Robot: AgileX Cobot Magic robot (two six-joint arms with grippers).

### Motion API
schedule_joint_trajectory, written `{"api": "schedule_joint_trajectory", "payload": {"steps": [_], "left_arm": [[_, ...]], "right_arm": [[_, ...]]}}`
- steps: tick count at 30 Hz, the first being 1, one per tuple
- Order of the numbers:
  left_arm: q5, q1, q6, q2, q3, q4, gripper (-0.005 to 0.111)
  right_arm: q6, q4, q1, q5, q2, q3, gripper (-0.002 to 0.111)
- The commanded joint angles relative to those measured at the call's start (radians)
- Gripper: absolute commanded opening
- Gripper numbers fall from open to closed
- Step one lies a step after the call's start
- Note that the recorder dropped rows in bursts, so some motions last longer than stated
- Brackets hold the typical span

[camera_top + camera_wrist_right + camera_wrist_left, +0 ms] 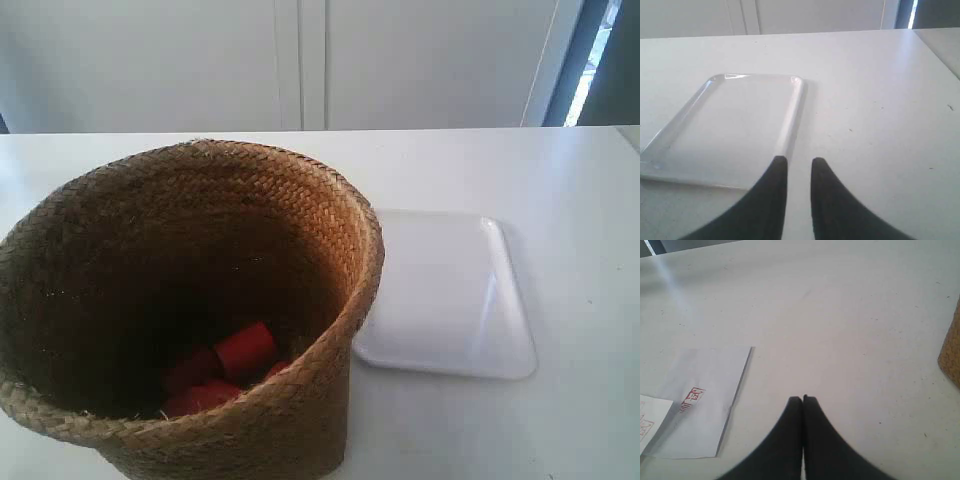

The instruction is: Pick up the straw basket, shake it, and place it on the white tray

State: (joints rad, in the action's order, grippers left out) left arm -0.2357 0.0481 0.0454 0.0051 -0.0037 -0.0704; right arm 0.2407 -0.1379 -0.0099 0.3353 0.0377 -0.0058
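The straw basket (320,240) stands upright on the white table, filling the left of the exterior view; red pieces (243,350) lie at its bottom. A sliver of its brown side (951,352) shows in the left wrist view. The white tray (450,295) lies flat beside the basket, touching or nearly touching it. My left gripper (802,399) is shut with nothing in it, over bare table, apart from the basket. My right gripper (797,160) is slightly open and empty, hovering near the tray's (740,125) rim. Neither gripper shows in the exterior view.
A white paper sheet with a red stamp (702,400) lies on the table near the left gripper, with a second slip (647,417) at the frame's edge. A pale wall with a doorway (590,60) stands behind the table's far edge.
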Motion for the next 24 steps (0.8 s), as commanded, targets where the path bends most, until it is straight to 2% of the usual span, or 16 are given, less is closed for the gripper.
{"api": "schedule_joint_trajectory", "payload": {"steps": [1, 15, 18, 20, 21, 22, 24], "left_arm": [[0.002, -0.002, 0.004, -0.005, 0.004, 0.002, 0.000], [0.002, -0.002, 0.004, -0.005, 0.004, 0.002, 0.000], [0.008, -0.002, 0.004, -0.005, 0.004, -0.002, 0.000], [0.145, -0.002, 0.053, -0.005, 0.004, 0.036, 0.000], [0.317, -0.002, 0.182, -0.005, 0.004, 0.195, 0.000], [0.433, -0.002, 0.272, -0.005, 0.004, 0.280, 0.000], [0.627, -0.002, 0.352, -0.005, 0.004, 0.309, 0.000]], "right_arm": [[-0.001, -0.004, -0.005, -0.001, -0.006, 0.006, 0.017], [-0.001, -0.004, -0.005, -0.001, -0.006, 0.006, 0.017], [-0.025, -0.057, -0.005, -0.066, -0.006, 0.006, 0.017], [-0.015, -0.057, -0.005, -0.177, -0.006, 0.006, 0.017], [-0.015, -0.047, -0.005, -0.274, -0.006, 0.006, 0.017], [-0.015, -0.047, -0.005, -0.348, -0.006, 0.006, 0.017], [-0.015, -0.047, -0.005, -0.549, -0.006, 0.006, 0.017]]}}
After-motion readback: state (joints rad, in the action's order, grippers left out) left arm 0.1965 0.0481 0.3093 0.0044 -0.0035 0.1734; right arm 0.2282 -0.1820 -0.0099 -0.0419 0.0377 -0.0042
